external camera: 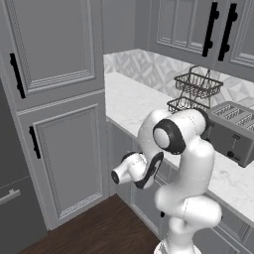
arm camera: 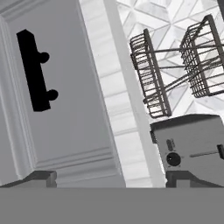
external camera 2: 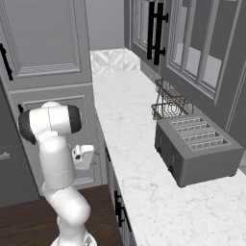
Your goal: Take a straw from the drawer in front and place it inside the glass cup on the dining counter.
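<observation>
jaws wide open and empty before the closed drawer (arm camera: pixel 65 109), unlikely to clip the toaster (arm camera: pixel 192 148) when reaching for the black bar handle (arm camera: pixel 34 72).

Rendered home kitchen: grey panelled cabinets (external camera: pixel 54 44) upper left, marble counter (external camera 2: pixel 139 144) centre, toaster (external camera 2: pixel 197 149) right, wire basket rack (external camera: pixel 196 89), wood floor (external camera: pixel 99 233).

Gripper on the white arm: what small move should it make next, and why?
Probably shift the open, empty two-finger gripper toward the black bar handle on the panelled grey drawer front. In the hand view the drawer looks shut, and its handle sits off to one side of the fingertips, apart from them, so lining up on it likely comes first.
</observation>
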Available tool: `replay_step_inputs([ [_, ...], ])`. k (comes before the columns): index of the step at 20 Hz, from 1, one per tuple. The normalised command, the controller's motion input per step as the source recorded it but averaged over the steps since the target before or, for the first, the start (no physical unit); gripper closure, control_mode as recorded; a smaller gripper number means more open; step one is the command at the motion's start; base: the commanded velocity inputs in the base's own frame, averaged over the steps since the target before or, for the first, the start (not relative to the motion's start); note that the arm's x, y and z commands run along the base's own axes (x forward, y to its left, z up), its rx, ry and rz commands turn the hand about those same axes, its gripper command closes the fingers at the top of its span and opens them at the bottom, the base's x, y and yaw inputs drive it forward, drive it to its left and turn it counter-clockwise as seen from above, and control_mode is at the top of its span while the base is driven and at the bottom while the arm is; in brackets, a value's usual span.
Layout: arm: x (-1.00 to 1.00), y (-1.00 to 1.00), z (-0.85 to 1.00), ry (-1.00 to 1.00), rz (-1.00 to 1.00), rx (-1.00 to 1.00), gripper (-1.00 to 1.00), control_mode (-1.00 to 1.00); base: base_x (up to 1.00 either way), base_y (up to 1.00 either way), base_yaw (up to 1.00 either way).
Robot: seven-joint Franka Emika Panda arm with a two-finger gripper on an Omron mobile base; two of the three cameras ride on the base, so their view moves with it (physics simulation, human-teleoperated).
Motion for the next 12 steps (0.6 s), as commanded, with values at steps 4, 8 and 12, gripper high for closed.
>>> replay_step_inputs([
  [4, 0.16, 0.0, -0.46, 0.0, 0.0, -0.09, -1.0, -1.0, 0.0, 0.0, 0.0],
  [8, 0.38, 0.0, -0.17, 0.0, 0.0, -0.09, -1.0, -1.0, 0.0, 0.0, 0.0],
  [12, 0.43, 0.0, -0.01, 0.0, 0.0, -0.08, -1.0, -1.0, 0.0, 0.0, 0.0],
])
